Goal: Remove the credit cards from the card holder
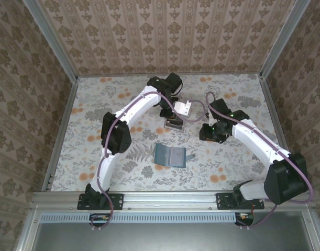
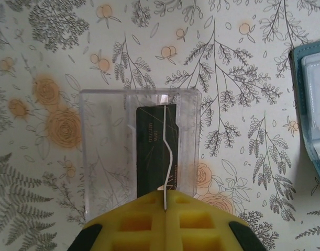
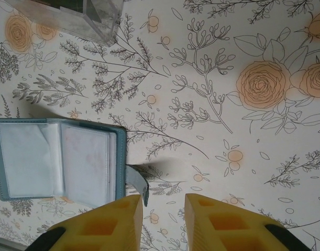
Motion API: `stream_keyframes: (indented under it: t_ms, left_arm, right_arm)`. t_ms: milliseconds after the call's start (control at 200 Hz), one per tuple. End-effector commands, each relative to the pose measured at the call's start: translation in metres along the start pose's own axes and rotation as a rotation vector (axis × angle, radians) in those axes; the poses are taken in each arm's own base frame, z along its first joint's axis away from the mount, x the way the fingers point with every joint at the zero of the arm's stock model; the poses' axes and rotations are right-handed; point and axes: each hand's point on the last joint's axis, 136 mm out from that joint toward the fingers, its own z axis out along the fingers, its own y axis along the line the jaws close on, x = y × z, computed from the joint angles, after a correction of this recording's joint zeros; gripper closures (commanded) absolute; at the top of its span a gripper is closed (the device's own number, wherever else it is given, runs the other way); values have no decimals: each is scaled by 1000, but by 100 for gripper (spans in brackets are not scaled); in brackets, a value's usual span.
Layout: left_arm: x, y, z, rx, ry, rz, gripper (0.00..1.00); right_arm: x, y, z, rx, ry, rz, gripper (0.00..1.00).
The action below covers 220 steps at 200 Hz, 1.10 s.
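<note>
1. Cards: thin, light, slick, probably stiff with a little flex. Best pinched across a short edge. Hard to lift off a flat surface, so worth tipping or sliding first.
2. Dark card [image 2: 149, 151]: flat inside the clear tray [image 2: 107, 157], straight ahead of the left gripper [image 2: 165, 201].
3. Pale card [image 2: 165, 130]: judging by the thin bowed sliver coming out between the jaws, pinched edge-on in the left gripper, over the tray and the dark card. Clamped fully shut on it.
4. Wallet [image 3: 55, 162]: open, face up on the table [image 1: 97, 104], apart from the tray, toward the arm bases. Sleeves look empty, so likely nothing left to pull.
5. Right gripper [image 3: 162, 219]: partly open, holding nothing, hovering just beside the wallet's strap tab [image 3: 139, 180].
6. Next, probably: release over the tray. Risk of the card catching the tray wall.
</note>
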Motion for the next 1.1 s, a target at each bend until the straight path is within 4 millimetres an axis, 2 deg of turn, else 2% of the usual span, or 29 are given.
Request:
stream_keyframes:
  t_ms: [0,270,490,790,815,915,1095]
  left_arm:
    - [8,-6,5,44,34,21,100]
    - [15,-7,22,87,69,9,100]
    - [15,-27,31,181,117,9,100]
    - [1,-45,32,270,79,-13,100]
    - [1,-44,33,273,79,-19,100]
    - [5,-40,38,261,102,-53,100]
    - [12,-15,32,144,149,-67,69]
  right_arm:
    - [7,-6,0,12,9,19,72]
    - [9,-5,12,-11,28,30,72]
    - [11,-7,21,-16,43,34,72]
    - [13,-7,25,-25,57,28,72]
    - [16,-10,31,-15,83,32,72]
    - [15,-10,32,-16,85,35,72]
    - [12,-7,32,-23,84,37,72]
